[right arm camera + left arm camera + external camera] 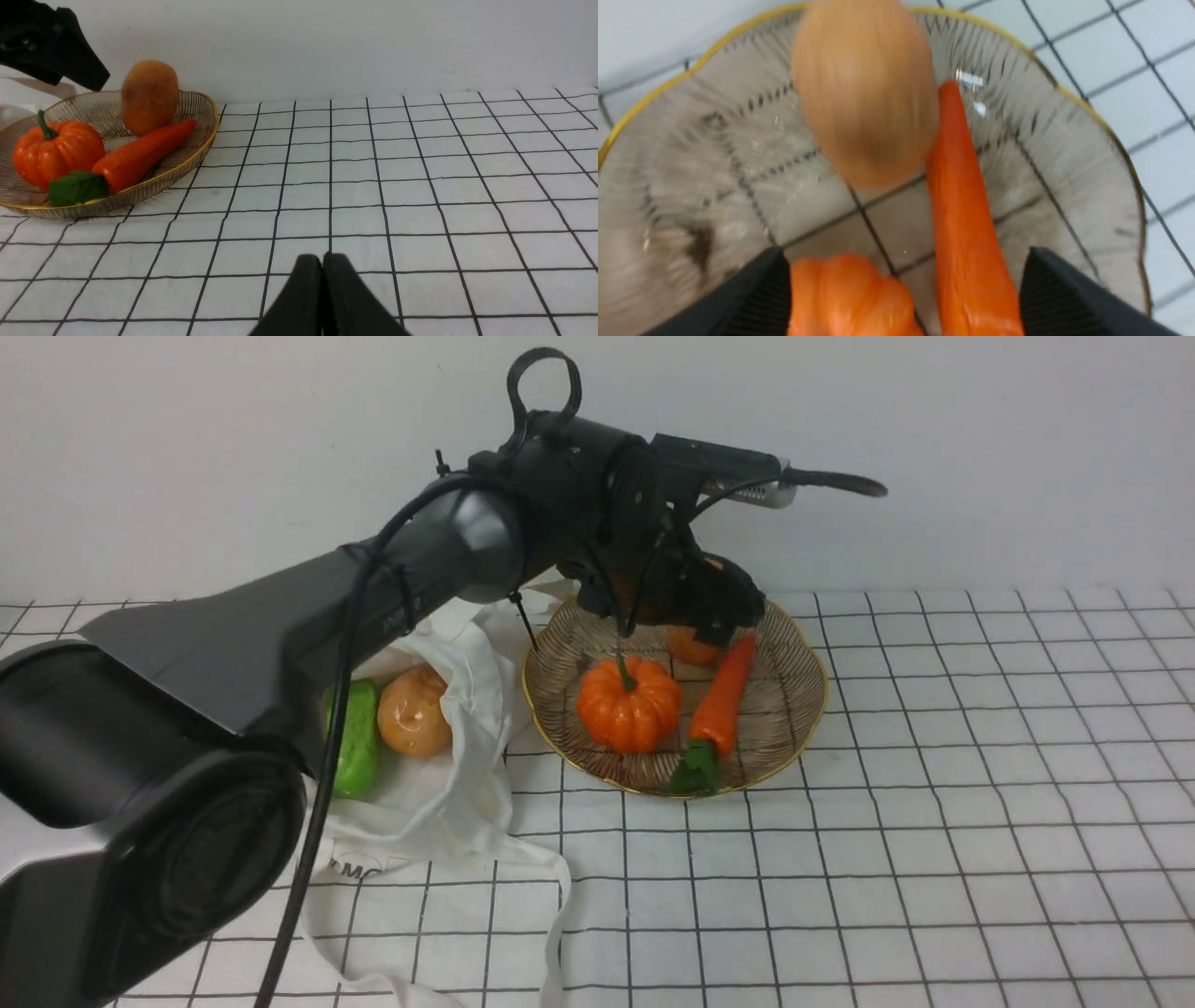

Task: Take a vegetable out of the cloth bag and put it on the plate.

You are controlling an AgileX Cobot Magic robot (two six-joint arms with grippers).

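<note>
The tan-brown potato point(149, 95) stands on end at the far side of the ribbed glass plate point(196, 140), beside the carrot, and is free of any jaw. It looks blurred in the left wrist view point(864, 93). In the front view only a bit of the potato point(689, 646) shows under my left gripper point(719, 611). That gripper hangs open and empty just above the plate point(794, 709), and its dark fingers point(761, 294) stand wide apart. The off-white cloth bag point(448, 784) lies left of the plate. My right gripper point(322, 259) is shut and empty over the checked cloth.
An orange pumpkin point(628, 703) and a carrot point(722, 700) lie in the plate. A glossy orange-tan ball point(414, 711) and a green oblong point(357, 737) sit in the bag's mouth. The bag's strap point(560, 896) trails forward. A white wall stands behind.
</note>
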